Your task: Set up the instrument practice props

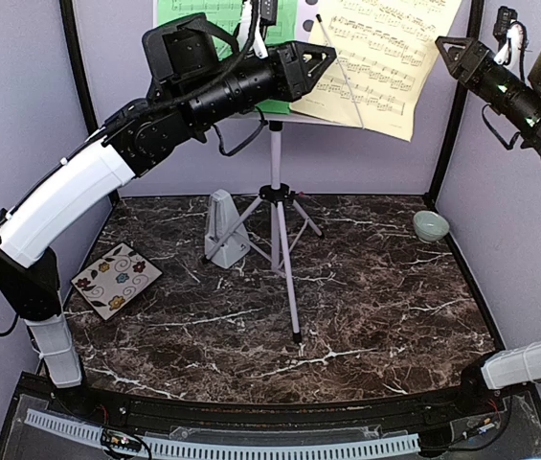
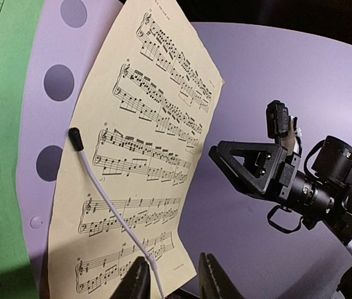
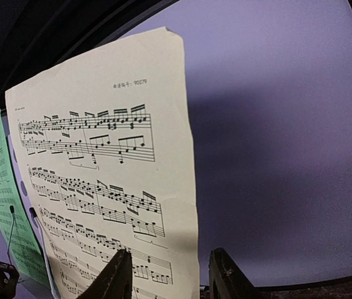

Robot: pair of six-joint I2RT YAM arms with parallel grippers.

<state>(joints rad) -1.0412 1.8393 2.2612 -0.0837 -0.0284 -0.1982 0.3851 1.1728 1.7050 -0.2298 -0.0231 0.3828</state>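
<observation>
**Both sheets up on the desk, both claws apart**

White tripod music stand with perforated desk point(image 1: 276, 192) stands mid-table, legs splayed for balance. Green music sheet point(image 1: 193, 14) sits on the desk's left half. Pale-yellow music sheet point(image 1: 385, 48) is on the right half and overhangs the desk's right edge. A thin white wire retainer with a black tip point(image 2: 110, 205) lies across the yellow sheet, presumably to pin it.

Left gripper point(image 2: 174, 268) has its fingers apart in front of that sheet and clamps nothing; it is probably there to steady the page. Right gripper point(image 3: 171, 255) is also apart and faces the sheet's free edge; I can't tell if it touches.

Light-grey pyramid metronome point(image 1: 222, 230) stands upright beside the tripod legs. Setup looks nearly done.
</observation>
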